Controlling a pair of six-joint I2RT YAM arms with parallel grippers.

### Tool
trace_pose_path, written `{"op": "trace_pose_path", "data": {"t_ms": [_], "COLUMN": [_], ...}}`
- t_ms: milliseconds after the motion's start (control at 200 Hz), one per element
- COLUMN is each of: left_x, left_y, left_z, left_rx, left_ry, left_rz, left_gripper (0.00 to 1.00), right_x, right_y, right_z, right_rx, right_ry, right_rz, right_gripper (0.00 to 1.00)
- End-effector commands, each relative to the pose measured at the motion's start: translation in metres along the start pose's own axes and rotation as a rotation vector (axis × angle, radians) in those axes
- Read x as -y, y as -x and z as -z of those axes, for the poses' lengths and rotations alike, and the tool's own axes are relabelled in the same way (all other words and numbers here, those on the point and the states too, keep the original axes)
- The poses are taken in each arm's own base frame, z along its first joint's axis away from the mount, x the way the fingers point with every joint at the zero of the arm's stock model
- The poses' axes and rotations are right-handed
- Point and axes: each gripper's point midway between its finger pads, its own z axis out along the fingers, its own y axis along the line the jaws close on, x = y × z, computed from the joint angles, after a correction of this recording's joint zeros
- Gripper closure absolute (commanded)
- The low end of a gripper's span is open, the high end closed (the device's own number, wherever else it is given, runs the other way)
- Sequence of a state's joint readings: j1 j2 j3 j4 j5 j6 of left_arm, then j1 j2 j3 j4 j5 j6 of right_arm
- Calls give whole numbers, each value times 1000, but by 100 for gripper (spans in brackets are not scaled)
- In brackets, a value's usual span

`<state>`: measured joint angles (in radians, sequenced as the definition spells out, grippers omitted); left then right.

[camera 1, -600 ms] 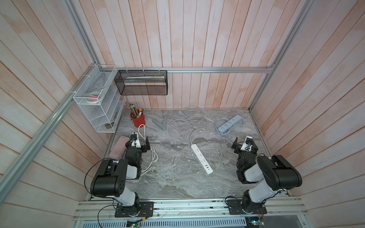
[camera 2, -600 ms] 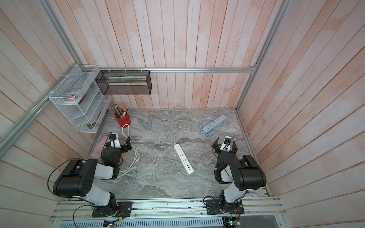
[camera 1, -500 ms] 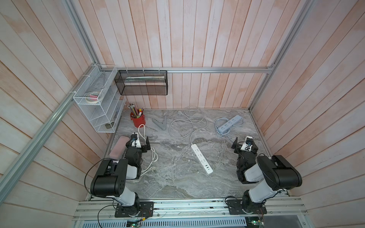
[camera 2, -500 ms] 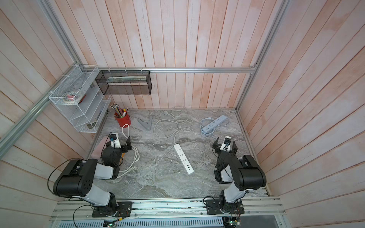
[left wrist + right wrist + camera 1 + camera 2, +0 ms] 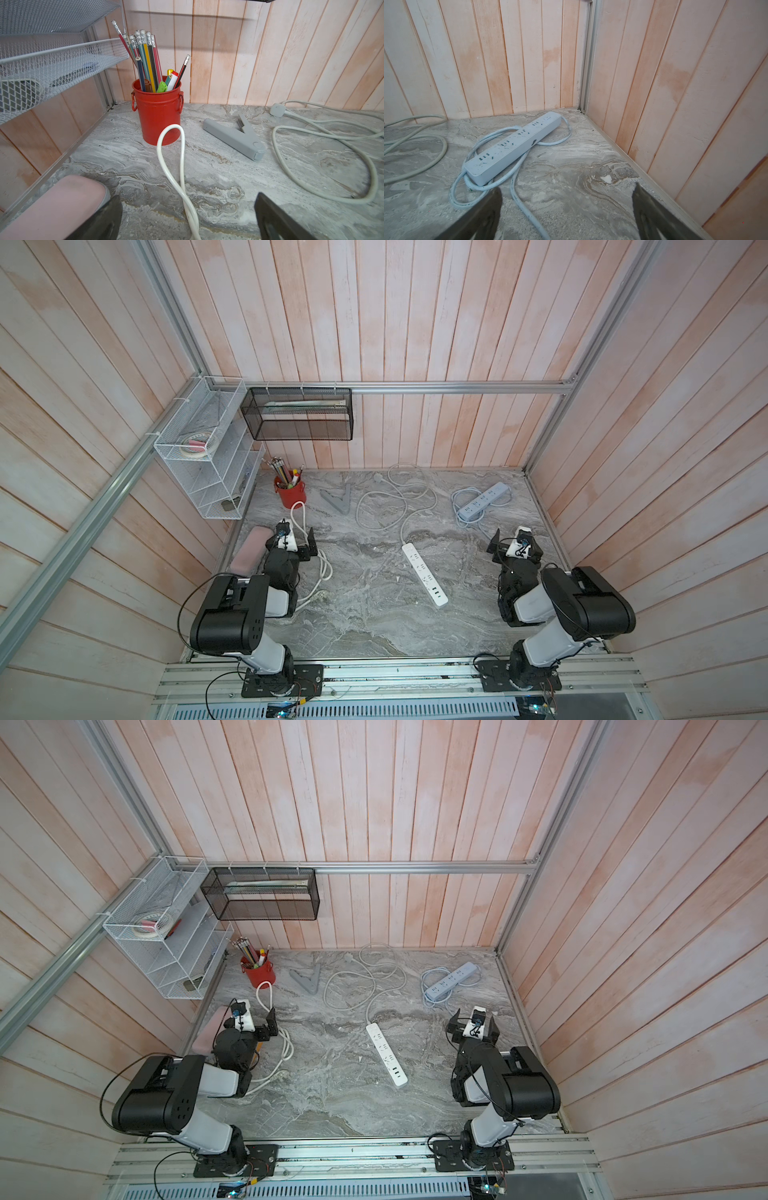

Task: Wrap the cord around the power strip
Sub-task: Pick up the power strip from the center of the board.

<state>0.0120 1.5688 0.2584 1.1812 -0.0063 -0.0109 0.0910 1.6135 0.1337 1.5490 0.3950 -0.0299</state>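
In both top views a white power strip [image 5: 424, 574] [image 5: 386, 1054] lies aslant mid-table. Its pale cord [image 5: 415, 512] [image 5: 353, 145] snakes loosely toward the back wall and ends in a plug [image 5: 377, 477] [image 5: 277, 110]. My left gripper [image 5: 291, 537] [image 5: 188, 199] rests open at the left, far from the strip. A separate white cable [image 5: 170, 166] runs between its jaws, untouched. At the right my right gripper [image 5: 515, 543] [image 5: 566, 188] is open and empty, just short of a pale blue power strip [image 5: 483, 501] [image 5: 512, 145] with its own cord [image 5: 519, 197] looped round it.
A red pencil pot [image 5: 290, 493] and a grey stapler-like tool [image 5: 338, 501] stand at the back left. A pink case [image 5: 249, 549] lies beside the left arm. A white wire rack [image 5: 208, 472] and a black mesh basket [image 5: 297, 414] hang on the walls.
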Motion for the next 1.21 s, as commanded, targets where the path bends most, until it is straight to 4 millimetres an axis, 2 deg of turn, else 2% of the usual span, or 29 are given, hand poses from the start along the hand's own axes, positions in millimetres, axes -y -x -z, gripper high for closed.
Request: {"op": "trace_pose_path", "data": {"t_ms": [0, 285, 470, 575, 740, 830, 940, 950, 1030, 1085, 1140, 1200], "left_x": [1, 0, -2, -4, -8, 2, 15, 17, 20, 25, 35, 41], "left_y": [6, 6, 6, 9, 35, 42, 58, 57, 67, 74, 83, 81], "left_z": [-3, -3, -3, -2, 12, 18, 18, 18, 14, 10, 5, 3], "left_rx": [14, 11, 11, 22, 42, 6, -46, -60, -135, -186, -219, -283], "left_ry": [-8, -9, -15, 1, 157, 186, 181, 177, 179, 162, 112, 97], "left_rz": [-4, 3, 11, 7, -26, -8, 10, 7, 83, 125, 192, 296], "left_gripper": [0, 0, 0, 0, 0, 0, 0, 0, 0, 0, 0, 0], "right_x": [-1, -1, 2, 3, 3, 0, -7, -7, -27, -30, -49, -52], "right_y": [5, 5, -2, -2, 24, 47, 57, 53, 62, 65, 65, 64], "right_z": [-3, -3, -14, -14, -10, -10, -11, -10, -7, -3, 3, 8], "right_rx": [10, 11, -40, -40, -21, -39, -206, -238, -348, -369, -419, -458], "right_ry": [3, 4, 23, 26, -23, -72, -119, -120, -17, 5, 204, 290], "right_rz": [-14, -14, -45, -49, -11, -38, -118, -112, -127, -258, -353, -462], "right_gripper": [2, 2, 2, 2, 2, 2, 2, 2, 2, 2, 2, 6]}}
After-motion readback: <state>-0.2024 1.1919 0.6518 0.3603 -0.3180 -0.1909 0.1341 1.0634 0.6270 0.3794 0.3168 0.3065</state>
